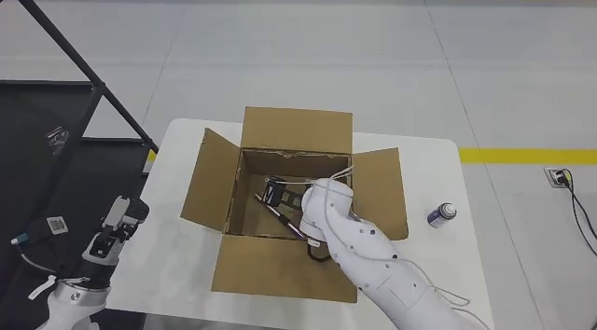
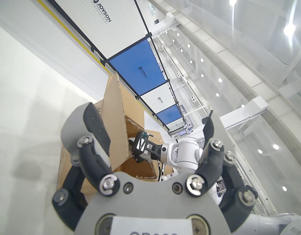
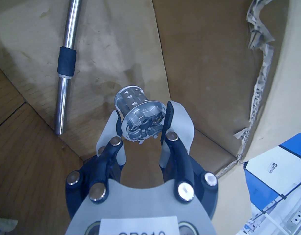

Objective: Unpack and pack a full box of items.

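Moving within the open cardboard box (image 1: 297,130), you likely needed a straight vertical path clear of the metal tube (image 3: 67,50) nearby; your left gripper (image 2: 150,117) hung released outside, while your right gripper (image 3: 143,114) clenched the small perforated metal cylinder (image 3: 137,106) low inside the box.

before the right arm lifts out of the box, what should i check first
1. Grip: right gripper shut on the metal part: ok.
2. Part apart from the metal tube: ok.
3. Flaps of the box folded open for the exit: ok.
4. The left gripper open, empty, off to the side of the box: ok.
5. Bare table beside the can for a set-down: ok.
6. Part already off the box floor: cannot tell.
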